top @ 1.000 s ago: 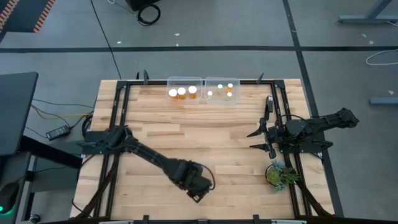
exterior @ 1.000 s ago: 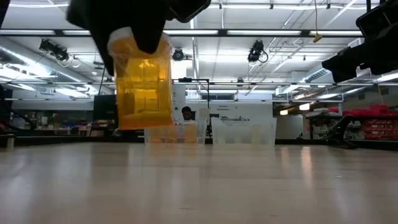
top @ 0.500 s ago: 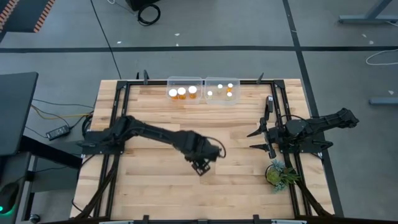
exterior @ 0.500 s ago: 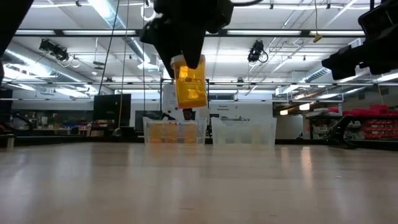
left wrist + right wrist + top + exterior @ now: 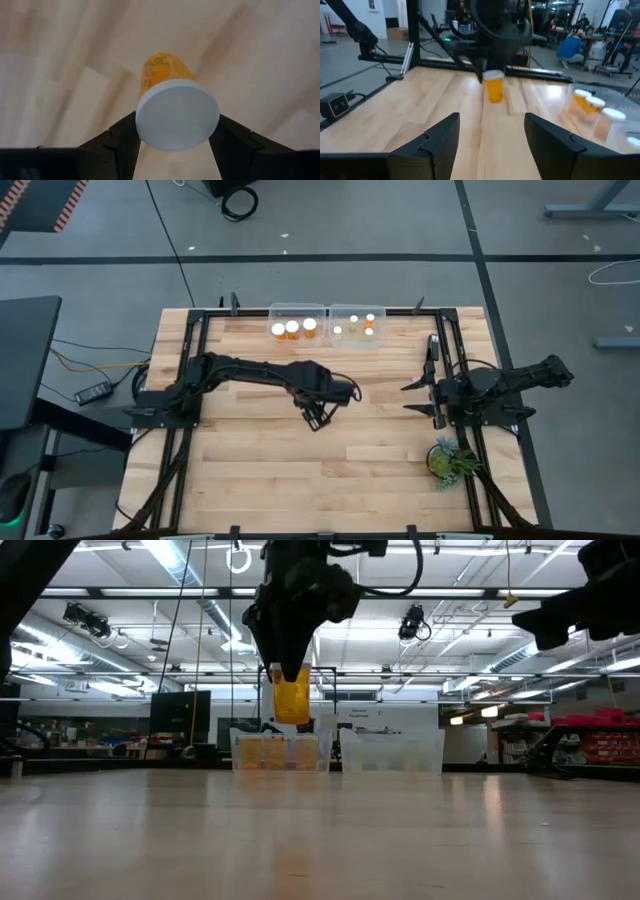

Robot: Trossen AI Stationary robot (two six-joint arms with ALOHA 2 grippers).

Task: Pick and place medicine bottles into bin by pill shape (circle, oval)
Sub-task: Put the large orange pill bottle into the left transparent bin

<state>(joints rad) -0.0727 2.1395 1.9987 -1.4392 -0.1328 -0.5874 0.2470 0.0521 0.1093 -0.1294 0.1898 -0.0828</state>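
Note:
An orange medicine bottle (image 5: 291,702) with a white cap (image 5: 177,115) hangs over the middle of the table, and my left gripper (image 5: 318,419) is shut on it. The right wrist view shows the same bottle (image 5: 494,90) clear of the wood. Two clear bins stand at the table's far edge. The left bin (image 5: 298,313) holds three large-capped bottles; the right bin (image 5: 358,311) holds several small-capped ones. My right gripper (image 5: 412,400) waits open at the table's right side, nothing between its fingers. My left gripper pinches the bottle's white cap at its rim (image 5: 146,126) between its two fingers, one on each side. The fingers come from above and point down. The bottle hangs below them, nearly upright, its orange body (image 5: 161,74) lifted clear of the table.
A small green plant (image 5: 450,460) stands near the table's front right corner, beside the right arm. Black rails frame the table's edges (image 5: 190,370). Bare wood lies between the held bottle and the bins.
My left gripper has carried the bottle from near the table's front edge toward the far edge and the bins, rising a little and rolling its wrist. The bottle, tilted before, now hangs closer to upright and stays clear of the table.

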